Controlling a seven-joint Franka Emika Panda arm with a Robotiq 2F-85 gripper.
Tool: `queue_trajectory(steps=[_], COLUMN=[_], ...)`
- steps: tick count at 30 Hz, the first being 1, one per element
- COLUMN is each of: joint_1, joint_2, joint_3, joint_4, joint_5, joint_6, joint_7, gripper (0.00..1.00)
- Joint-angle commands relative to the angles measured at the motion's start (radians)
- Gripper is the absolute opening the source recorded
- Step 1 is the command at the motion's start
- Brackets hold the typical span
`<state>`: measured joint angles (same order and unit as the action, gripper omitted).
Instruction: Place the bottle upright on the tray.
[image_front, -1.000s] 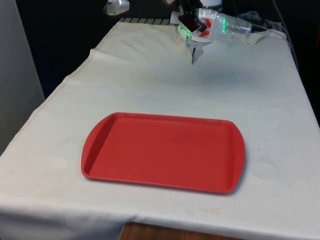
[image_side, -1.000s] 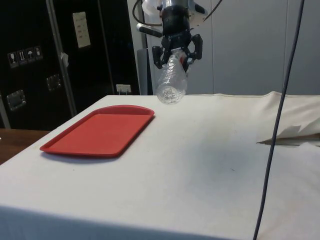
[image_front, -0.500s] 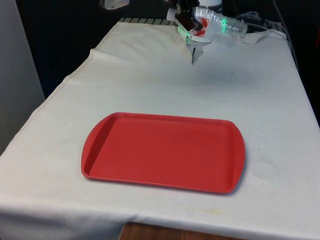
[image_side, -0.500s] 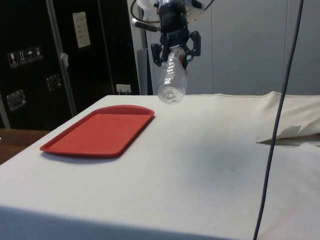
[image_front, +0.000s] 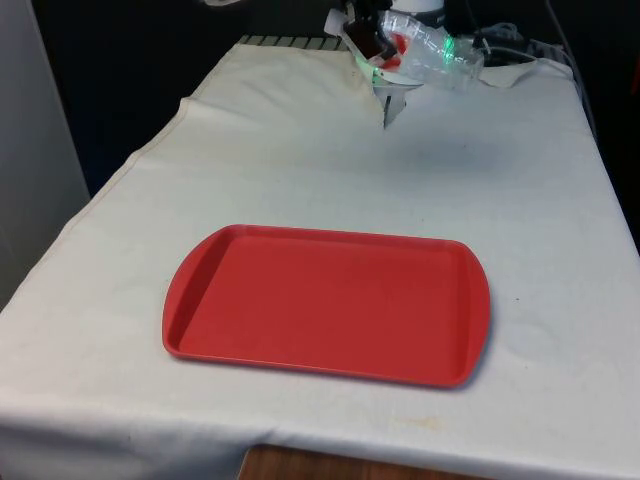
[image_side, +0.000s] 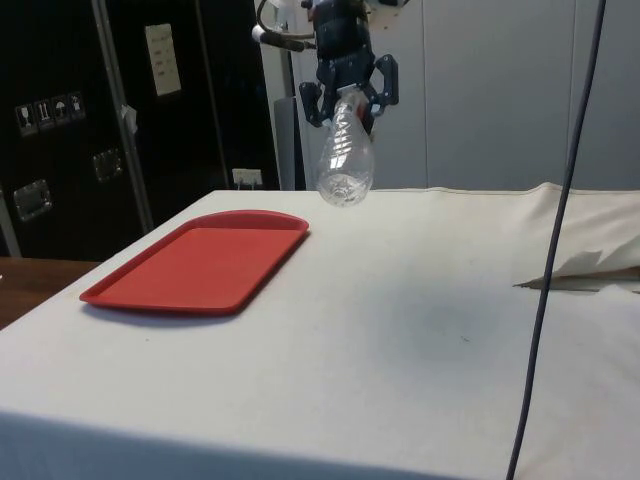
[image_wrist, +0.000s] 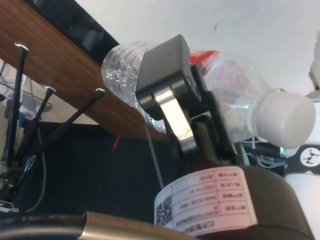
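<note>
Worktop (image_front: 300, 160), draped in a white cloth, carrying the red tray (image_front: 325, 303), which lies flat near the front edge with raised rim and rounded corners; the tray reappears in the side view (image_side: 200, 262) towards the side with the dark cabinets. Bottle (image_side: 345, 160), clear ribbed plastic with a red label and a white cap, held in the air above the far end of the worktop, well apart from the tray. In the side view it hangs steeply tilted, its base lowest and turned towards the camera, neck upward between the fingers; in the front view the bottle (image_front: 432, 55) slopes down towards the front view's right. Gripper (image_side: 347, 88), black, its fingers (image_wrist: 165, 85) closed on the bottle near the shoulder; the wrist view shows the bottle (image_wrist: 235, 105) clamped with its cap just beside the grasp point. The gripper (image_front: 372, 42) is cut off by the upper edge of the front view, and the label's print cannot be read.
</note>
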<state>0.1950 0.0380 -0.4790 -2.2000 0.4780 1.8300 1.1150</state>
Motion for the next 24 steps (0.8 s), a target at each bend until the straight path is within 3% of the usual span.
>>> queue_trajectory(steps=[1,24], joint_1=[0.002,0.003], joint_2=[-0.001,0.001], joint_3=[0.003,0.019], joint_4=[0.006,0.059], joint_5=[-0.017,-0.137], joint_6=[0.002,0.007], joint_7=[0.02,0.102], gripper=[0.33,0.33])
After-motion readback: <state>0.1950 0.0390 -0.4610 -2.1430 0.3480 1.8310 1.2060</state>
